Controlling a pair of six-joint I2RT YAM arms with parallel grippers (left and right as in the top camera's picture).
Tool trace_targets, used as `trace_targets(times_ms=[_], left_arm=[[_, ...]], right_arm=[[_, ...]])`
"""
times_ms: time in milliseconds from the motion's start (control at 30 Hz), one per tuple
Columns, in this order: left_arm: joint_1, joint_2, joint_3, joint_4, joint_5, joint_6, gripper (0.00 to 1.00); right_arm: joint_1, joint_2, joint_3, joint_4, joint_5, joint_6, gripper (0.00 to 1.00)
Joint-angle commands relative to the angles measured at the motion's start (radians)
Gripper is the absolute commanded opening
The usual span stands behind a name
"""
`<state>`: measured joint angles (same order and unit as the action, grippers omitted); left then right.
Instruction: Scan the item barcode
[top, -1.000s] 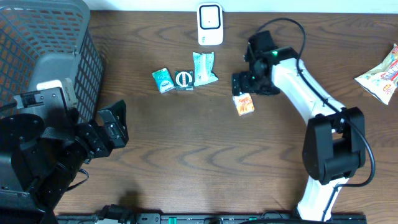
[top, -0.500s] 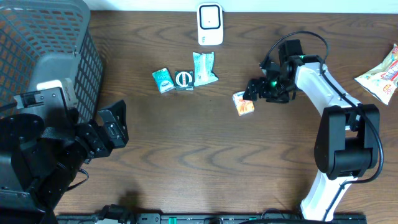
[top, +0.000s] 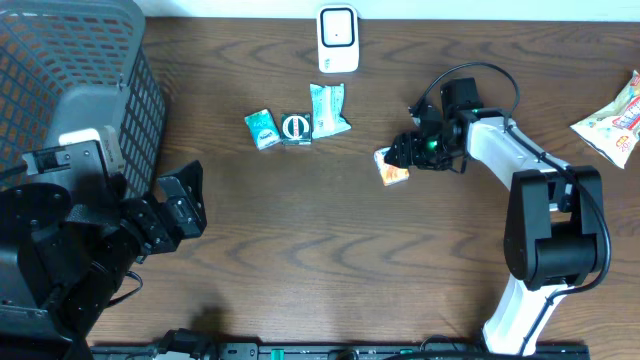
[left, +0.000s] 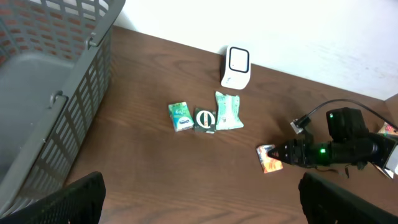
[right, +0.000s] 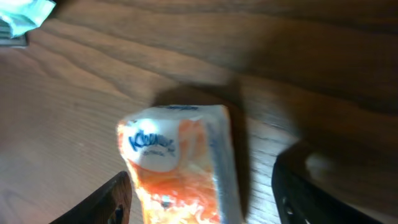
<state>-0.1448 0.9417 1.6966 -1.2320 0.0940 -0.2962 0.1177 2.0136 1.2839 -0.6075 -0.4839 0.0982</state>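
Clutter rings the orange tissue pack (top: 392, 168), lying flat on the dark wood-grain table (top: 300, 260) right of centre: three small green packets (top: 296, 128) in a row to its left, a white boxy scanner (top: 338, 40) at the far edge, a crinkly snack bag (top: 612, 122) far right, a grey mesh basket (top: 90, 70) far left. The right gripper (right: 202, 180) straddles the soft, glossy pack, jaws apart, not clamped. The left gripper (top: 180, 208) hangs beside the basket, jaws wide.

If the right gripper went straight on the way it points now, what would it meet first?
The orange tissue pack. In the wrist view it lies dead ahead of the right gripper, with nothing showing between them; how near it is, I can't judge.
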Motion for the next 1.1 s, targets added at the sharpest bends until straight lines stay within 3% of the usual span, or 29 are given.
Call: trace_targets(times_ms=[0, 167, 267, 333, 533, 667, 800, 933, 1067], left_arm=[[0.004, 0.000, 0.007, -0.002, -0.013, -0.009, 0.98], [0.004, 0.000, 0.007, -0.002, -0.013, -0.009, 0.98], [0.004, 0.000, 0.007, -0.002, -0.013, -0.009, 0.98], [0.004, 0.000, 0.007, -0.002, -0.013, -0.009, 0.98], [0.004, 0.000, 0.007, -0.002, -0.013, -0.009, 0.98], [0.004, 0.000, 0.007, -0.002, -0.013, -0.009, 0.98], [0.004, 0.000, 0.007, -0.002, -0.013, -0.009, 0.98], [0.004, 0.000, 0.007, -0.002, -0.013, -0.009, 0.98], [0.004, 0.000, 0.007, -0.002, -0.013, -0.009, 0.98]], right_arm=[[0.016, 0.018, -0.063, 0.016, -0.024, 0.014, 0.61], [0.021, 0.018, -0.072, 0.022, -0.024, 0.014, 0.43], [0.021, 0.018, -0.071, 0.025, -0.027, 0.029, 0.14], [0.018, 0.017, -0.062, 0.025, -0.066, 0.036, 0.03], [-0.001, -0.017, 0.000, 0.025, -0.207, 0.036, 0.01], [0.004, -0.065, 0.059, 0.015, -0.172, 0.038, 0.01], [0.041, -0.120, 0.163, -0.084, 0.146, 0.059, 0.01], [0.135, -0.134, 0.317, -0.176, 0.429, -0.090, 0.01], [0.238, -0.130, 0.408, -0.144, 0.644, -0.223, 0.01]])
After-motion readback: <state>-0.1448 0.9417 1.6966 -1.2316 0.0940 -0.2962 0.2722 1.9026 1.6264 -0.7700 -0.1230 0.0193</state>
